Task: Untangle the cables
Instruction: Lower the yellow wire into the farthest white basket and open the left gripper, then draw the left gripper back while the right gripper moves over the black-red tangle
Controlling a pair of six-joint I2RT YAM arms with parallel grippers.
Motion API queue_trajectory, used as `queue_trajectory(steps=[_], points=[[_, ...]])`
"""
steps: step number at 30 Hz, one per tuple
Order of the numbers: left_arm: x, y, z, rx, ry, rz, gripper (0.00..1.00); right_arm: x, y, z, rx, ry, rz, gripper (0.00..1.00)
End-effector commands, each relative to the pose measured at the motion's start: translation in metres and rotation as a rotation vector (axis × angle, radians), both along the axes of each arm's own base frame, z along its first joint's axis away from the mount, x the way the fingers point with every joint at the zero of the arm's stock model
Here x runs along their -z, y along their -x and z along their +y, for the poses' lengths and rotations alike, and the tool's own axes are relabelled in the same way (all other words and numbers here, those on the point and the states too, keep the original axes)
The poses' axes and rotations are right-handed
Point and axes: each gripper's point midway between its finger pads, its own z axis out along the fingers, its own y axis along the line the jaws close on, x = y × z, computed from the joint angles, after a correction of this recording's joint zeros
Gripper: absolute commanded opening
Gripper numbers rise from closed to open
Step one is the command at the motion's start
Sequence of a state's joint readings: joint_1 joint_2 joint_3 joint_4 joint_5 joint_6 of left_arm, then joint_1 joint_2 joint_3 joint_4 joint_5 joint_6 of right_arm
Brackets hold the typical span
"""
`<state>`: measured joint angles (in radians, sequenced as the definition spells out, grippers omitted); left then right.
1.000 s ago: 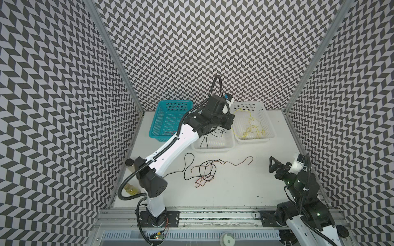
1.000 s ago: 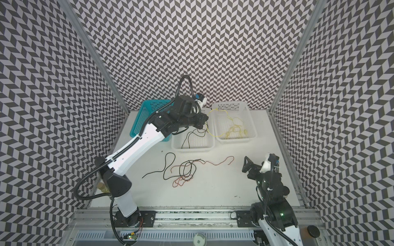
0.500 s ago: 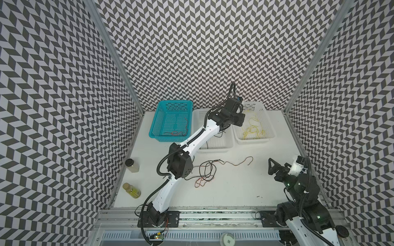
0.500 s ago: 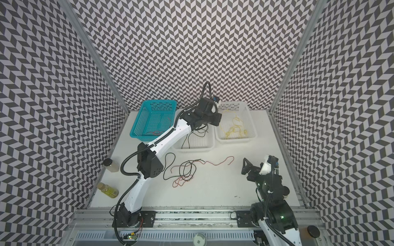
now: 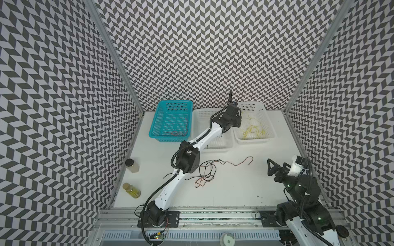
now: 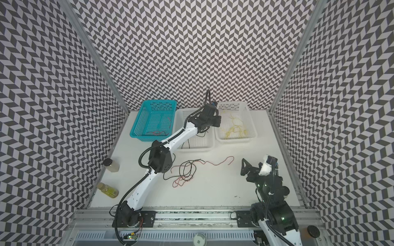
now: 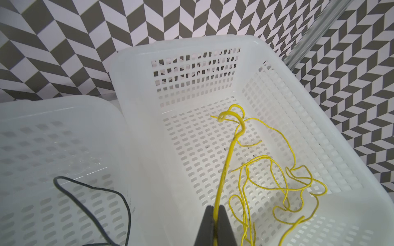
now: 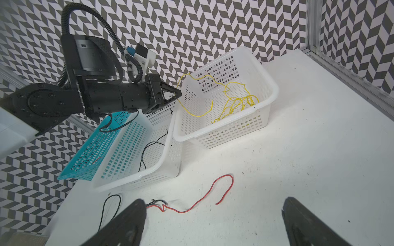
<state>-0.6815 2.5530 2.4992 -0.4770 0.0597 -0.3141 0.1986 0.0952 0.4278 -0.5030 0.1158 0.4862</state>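
Three perforated baskets stand in a row along the back of the white worktop (image 5: 234, 187): a teal basket (image 5: 170, 106) on the left, a middle white basket (image 5: 202, 112) just beside it, and a right white basket (image 5: 269, 121) close against that one. Near the left wall a dark-capped bottle (image 5: 132, 166) stands, with a second bottle (image 5: 131, 190) of yellowish liquid standing nearer the front. Grey-and-white chevron walls (image 5: 202, 53) enclose three sides
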Motion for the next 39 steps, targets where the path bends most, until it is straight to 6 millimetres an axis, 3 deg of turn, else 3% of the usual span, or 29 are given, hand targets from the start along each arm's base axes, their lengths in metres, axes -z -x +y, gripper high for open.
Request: queue_trajectory(steps=[1, 12, 24, 26, 32, 35, 36, 39], points=[[-0.026, 0.002, -0.014, 0.018, 0.031, -0.076, 0.12, -0.009, 0.000, 0.003, -0.013, -0.006, -0.044, 1.00], [-0.051, 0.011, -0.015, 0.052, 0.052, -0.098, 0.35, -0.003, -0.003, 0.003, -0.011, 0.003, -0.012, 1.00], [-0.140, 0.029, -0.007, 0.112, 0.098, -0.264, 0.56, 0.004, -0.010, 0.005, -0.018, 0.020, 0.082, 1.00], [-0.154, 0.036, -0.004, 0.127, 0.091, -0.289, 0.66, 0.003, -0.011, 0.005, -0.016, 0.026, 0.080, 1.00], [-0.195, 0.063, 0.018, 0.152, 0.078, -0.358, 0.74, 0.004, -0.013, 0.009, -0.039, 0.037, 0.093, 1.00], [-0.208, 0.082, 0.034, 0.155, 0.058, -0.375, 0.84, 0.009, -0.015, 0.017, -0.082, 0.038, 0.111, 1.00], [-0.211, 0.091, 0.041, 0.155, 0.050, -0.385, 0.99, 0.009, -0.016, 0.019, -0.096, 0.039, 0.117, 1.00], [-0.223, 0.118, 0.062, 0.147, 0.025, -0.429, 1.00, 0.012, -0.019, 0.027, -0.135, 0.046, 0.140, 1.00]])
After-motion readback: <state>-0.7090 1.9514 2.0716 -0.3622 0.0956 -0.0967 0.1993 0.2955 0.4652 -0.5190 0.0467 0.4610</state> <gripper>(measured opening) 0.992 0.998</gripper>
